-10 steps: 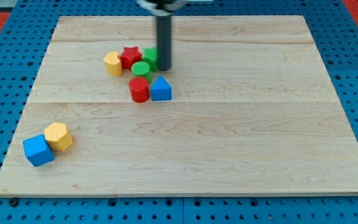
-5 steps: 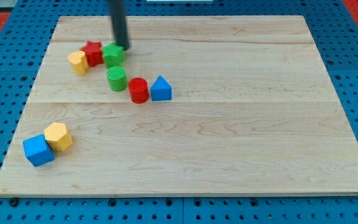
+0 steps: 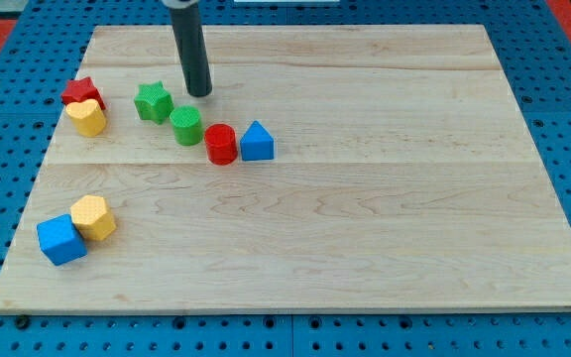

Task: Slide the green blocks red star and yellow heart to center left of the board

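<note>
Camera view, and my tip [image 3: 201, 93] is down on the board [image 3: 385, 228] near its top edge, just right of the green star [image 3: 153, 101] and above the green cylinder [image 3: 186, 126], touching neither; it's a bare rod, no fingers to close. Red star [image 3: 80, 92] and yellow heart [image 3: 87, 117] sit touching at the left edge, upper part. Red cylinder [image 3: 221, 144] and blue triangular block [image 3: 257, 142] trail right of the green cylinder. Yellow hexagon [image 3: 94, 217] and blue cube [image 3: 60, 239] huddle by the bottom-left corner.
</note>
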Available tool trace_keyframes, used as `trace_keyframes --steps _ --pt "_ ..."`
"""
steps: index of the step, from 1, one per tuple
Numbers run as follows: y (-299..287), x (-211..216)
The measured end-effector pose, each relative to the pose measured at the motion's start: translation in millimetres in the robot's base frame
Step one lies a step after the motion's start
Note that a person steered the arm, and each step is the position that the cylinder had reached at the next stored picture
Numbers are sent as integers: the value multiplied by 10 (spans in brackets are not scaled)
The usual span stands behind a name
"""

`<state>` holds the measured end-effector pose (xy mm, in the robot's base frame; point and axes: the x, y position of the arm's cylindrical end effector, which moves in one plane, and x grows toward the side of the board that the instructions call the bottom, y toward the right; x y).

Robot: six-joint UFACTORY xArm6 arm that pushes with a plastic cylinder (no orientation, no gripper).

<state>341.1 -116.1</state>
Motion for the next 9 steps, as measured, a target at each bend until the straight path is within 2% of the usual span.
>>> trace_keyframes --steps 1,2,3,4,6,7,9 --pt "-612 77" --pt "-696 65" --pt "299 6" --pt "397 367" --pt "-282 512" --pt "127 666" --pt "-704 620"
